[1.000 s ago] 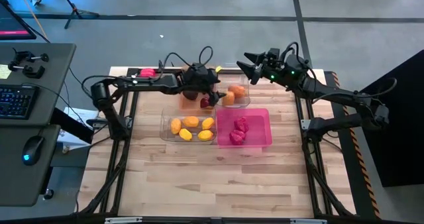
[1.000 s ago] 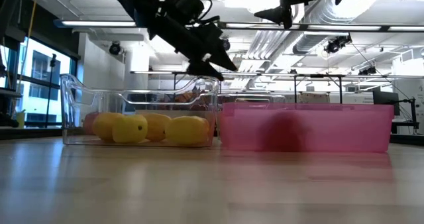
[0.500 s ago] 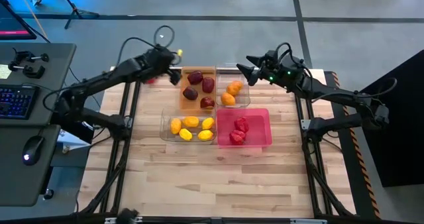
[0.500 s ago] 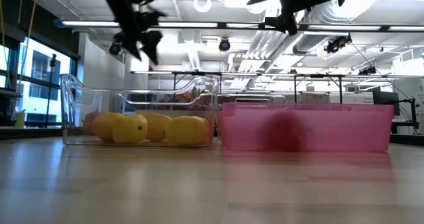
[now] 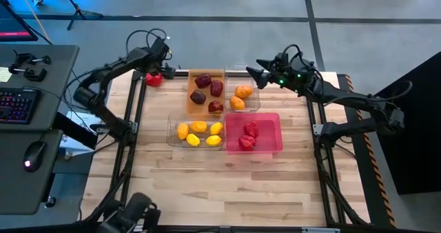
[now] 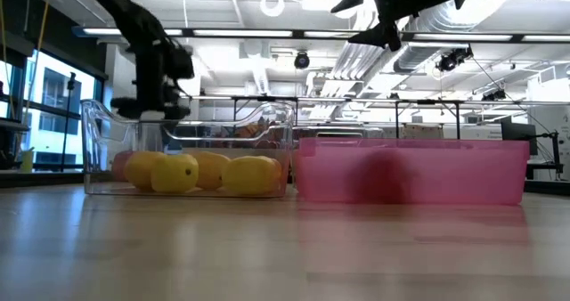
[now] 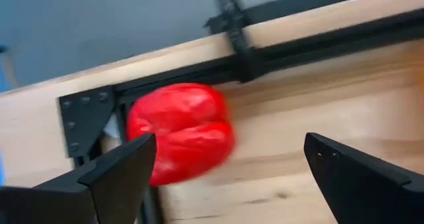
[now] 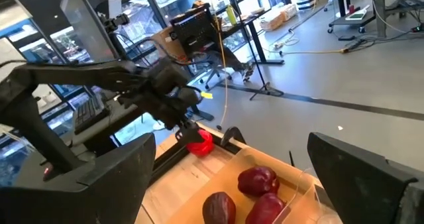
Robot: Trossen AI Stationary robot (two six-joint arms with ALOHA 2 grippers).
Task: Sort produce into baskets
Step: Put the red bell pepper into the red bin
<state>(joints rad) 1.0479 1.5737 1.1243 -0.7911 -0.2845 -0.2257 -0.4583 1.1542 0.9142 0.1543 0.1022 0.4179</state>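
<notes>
On the wooden table (image 5: pixel 227 178), four bins sit grouped at the centre: a pink bin (image 5: pixel 270 125) holding pink-red pieces, a clear bin (image 5: pixel 172 132) of yellow ones, an orange bin (image 5: pixel 192 88) of dark maroon ones and a second clear bin (image 5: pixel 253 88) with orange pieces. One bright red piece of produce (image 5: pixel 154 78) lies alone at the far left corner, against the black frame rail (image 5: pixel 135 109), well apart from every bin. Nearest to it is the left gripper (image 5: pixel 164 55), poised just above and beyond the fruit with its fingers spread wide and nothing between them; in its wrist view the red piece (image 7: pixel 180 132) sits slightly off toward one finger, not centred in the gap. Across the table, the right gripper (image 5: pixel 253 71) hangs over the far edge beside the clear bin, also open and empty, much farther from the stray fruit. By that layout, the pickup looks to fall to the left arm.
</notes>
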